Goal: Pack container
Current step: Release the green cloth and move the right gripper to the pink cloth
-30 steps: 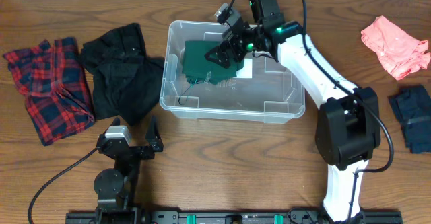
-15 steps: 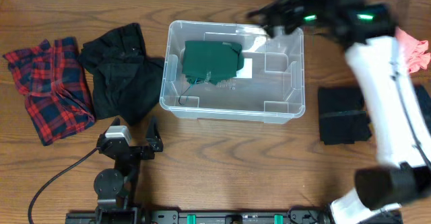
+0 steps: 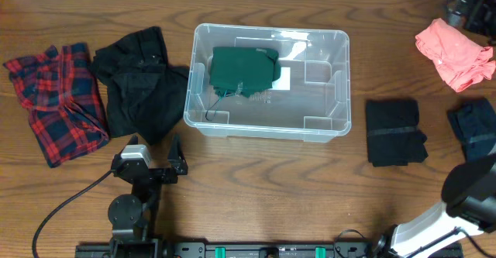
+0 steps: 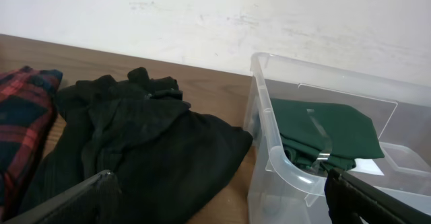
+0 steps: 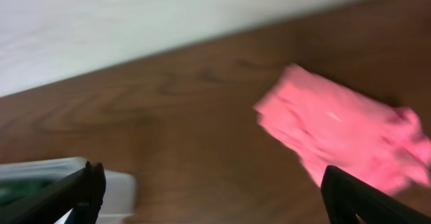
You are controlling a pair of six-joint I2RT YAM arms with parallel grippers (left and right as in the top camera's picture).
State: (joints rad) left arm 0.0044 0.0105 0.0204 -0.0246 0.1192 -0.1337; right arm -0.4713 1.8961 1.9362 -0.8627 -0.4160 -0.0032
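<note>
The clear plastic container (image 3: pixel 333 95) stands at the table's middle and holds a folded dark green garment (image 3: pixel 245 70) at its left end. It also shows in the left wrist view (image 4: pixel 269 150) with the green garment (image 4: pixel 323 126) inside. My right gripper (image 3: pixel 470 12) is at the far right back edge, open and empty, above and beside a pink garment (image 3: pixel 456 53), which the right wrist view (image 5: pixel 343 133) also shows. My left gripper (image 3: pixel 159 159) is open and empty near the front left, well above the table.
A black garment pile (image 3: pixel 139 80) lies left of the container, a red plaid shirt (image 3: pixel 54 103) further left. A folded black garment (image 3: pixel 395 132) and a dark navy one (image 3: pixel 474 128) lie right of the container.
My right arm has swung from over the container, where it left the green garment, to the far right back corner by the pink garment. The left arm has not moved.
</note>
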